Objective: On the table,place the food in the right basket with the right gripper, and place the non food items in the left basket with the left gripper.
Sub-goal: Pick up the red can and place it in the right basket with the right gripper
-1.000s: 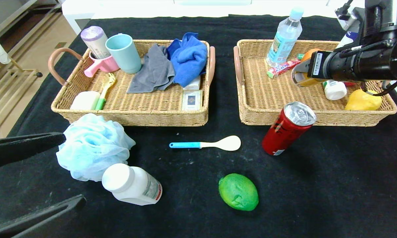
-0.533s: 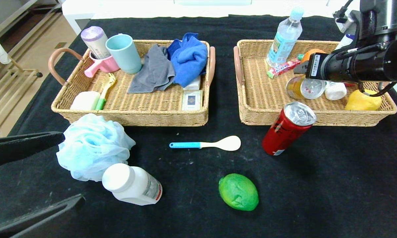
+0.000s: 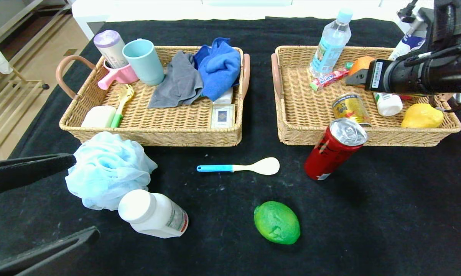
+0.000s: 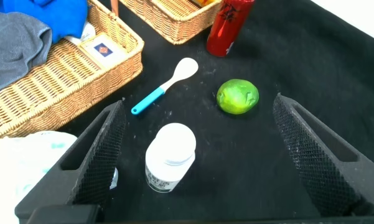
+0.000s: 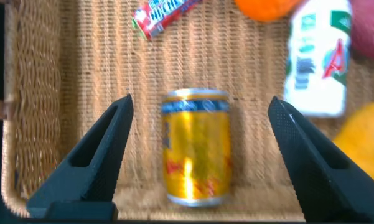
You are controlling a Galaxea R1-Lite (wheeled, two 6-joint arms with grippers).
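Right pincer (image 5: 199, 149) hangs above the right wicker basket (image 3: 295, 111), fingers spread wide and gripping nothing; the yellow metal drink can (image 3: 351, 109) lies on its side on the basket floor directly below, free of both fingers. Can's long axis runs front to back in the head view, one end tilted toward the basket's near wall, just behind the red soda can (image 3: 332, 151) that stands tilted on the black surface (image 3: 387, 214) outside the basket. In the same basket: clear water bottle (image 3: 330, 42), orange fruit (image 3: 359, 63), red candy stick (image 3: 328, 78), small white bottle (image 3: 389, 104), yellow lemon (image 3: 422, 117). Left pincer (image 4: 199, 162) is parked low at the near left, fingers spread, holding nothing, over the white pill bottle (image 3: 152, 214) standing upright. Green lime (image 3: 277, 222), blue-handled white spoon (image 3: 240, 167) and light blue bath pouf (image 3: 107, 168) sit on the surface.
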